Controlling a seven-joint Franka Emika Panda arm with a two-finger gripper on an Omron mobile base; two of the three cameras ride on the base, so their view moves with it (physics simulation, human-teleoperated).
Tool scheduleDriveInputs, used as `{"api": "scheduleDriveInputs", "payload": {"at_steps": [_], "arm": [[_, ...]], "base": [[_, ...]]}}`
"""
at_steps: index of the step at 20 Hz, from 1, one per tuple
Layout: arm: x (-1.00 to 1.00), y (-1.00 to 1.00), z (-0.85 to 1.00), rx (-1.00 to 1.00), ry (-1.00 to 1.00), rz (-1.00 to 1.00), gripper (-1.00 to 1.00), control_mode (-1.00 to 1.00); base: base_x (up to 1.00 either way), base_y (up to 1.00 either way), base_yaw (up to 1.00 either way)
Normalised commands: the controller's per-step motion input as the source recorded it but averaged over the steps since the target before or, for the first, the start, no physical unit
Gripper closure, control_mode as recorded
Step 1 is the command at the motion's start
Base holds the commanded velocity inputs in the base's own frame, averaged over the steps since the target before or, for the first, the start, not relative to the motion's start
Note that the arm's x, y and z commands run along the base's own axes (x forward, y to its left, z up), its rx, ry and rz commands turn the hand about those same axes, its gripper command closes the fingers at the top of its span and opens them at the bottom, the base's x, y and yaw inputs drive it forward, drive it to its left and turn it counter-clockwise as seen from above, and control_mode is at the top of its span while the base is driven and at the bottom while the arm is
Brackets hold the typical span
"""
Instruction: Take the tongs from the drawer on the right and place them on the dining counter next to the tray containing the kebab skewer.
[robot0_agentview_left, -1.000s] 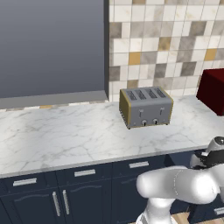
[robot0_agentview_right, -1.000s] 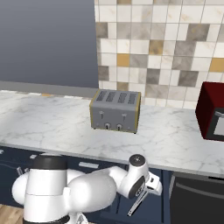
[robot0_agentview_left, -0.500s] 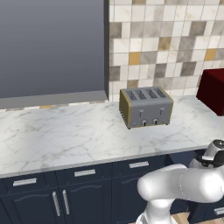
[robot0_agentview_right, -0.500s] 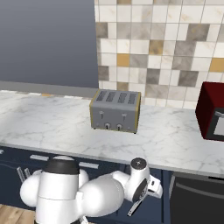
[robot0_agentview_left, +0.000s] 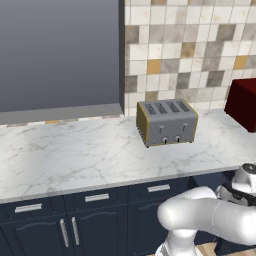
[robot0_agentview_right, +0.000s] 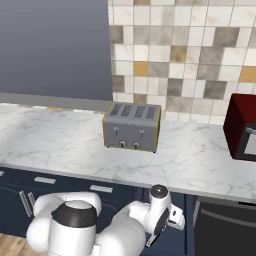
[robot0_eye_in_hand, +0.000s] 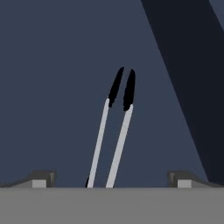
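**Over the Drawer, Jaws Spread Wide Above the Tongs**

Below the marble worktop (robot0_agentview_left: 75, 155), the white arm reached down to the navy cabinets, its gripper (robot0_eye_in_hand: 112, 179) held fully open with nothing between the jaws. Seen from the hand camera, the two dark fingertips (robot0_eye_in_hand: 43, 178) stood far apart at the bottom of the view, and the tongs (robot0_eye_in_hand: 114, 127) lay between them on a flat navy surface (most likely the drawer floor, though its walls could not be made out). The tongs showed two pale arms running close together and ending in black tips, which pointed away from the hand. Neither fingertip touched them. A darker band crossed the upper right corner of that view.

From the right base camera, the gripper (robot0_agentview_right: 161, 231) hung low in front of the cabinet fronts, under the edge of the worktop. The left base camera showed the wrist at the lower right, beside the drawer fronts (robot0_agentview_left: 159, 188) with their short silver bar handles.

On the worktop, a grey four-slot toaster (robot0_agentview_right: 132, 126) stood near the tiled wall (robot0_agentview_right: 190, 50), and a dark red appliance (robot0_agentview_right: 242, 127) sat well apart from it at the right end.
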Motion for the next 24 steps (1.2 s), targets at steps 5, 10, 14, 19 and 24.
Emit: {"api": "scheduleDriveInputs", "payload": {"at_steps": [5, 10, 14, 19, 24], "arm": [[0.0, 0.0, -0.39, 0.01, 0.0, 0.0, -1.0, -1.0], [0.0, 0.0, -0.61, 0.0, 0.0, 0.0, -1.0, -1.0], [0.0, 0.0, -0.55, 0.0, 0.0, 0.0, 1.0, -1.0], [-0.23, -0.06, 0.0, 0.0, 0.0, 0.0, 1.0, -1.0], [-1.0, -0.6, -0.07, 0.01, 0.0, -0.01, 1.0, -1.0]], "base": [[0.0, 0.0, 0.0], [0.0, 0.0, 0.0], [0.0, 0.0, 0.0], [0.0, 0.0, 0.0], [0.0, 0.0, 0.0]]}}
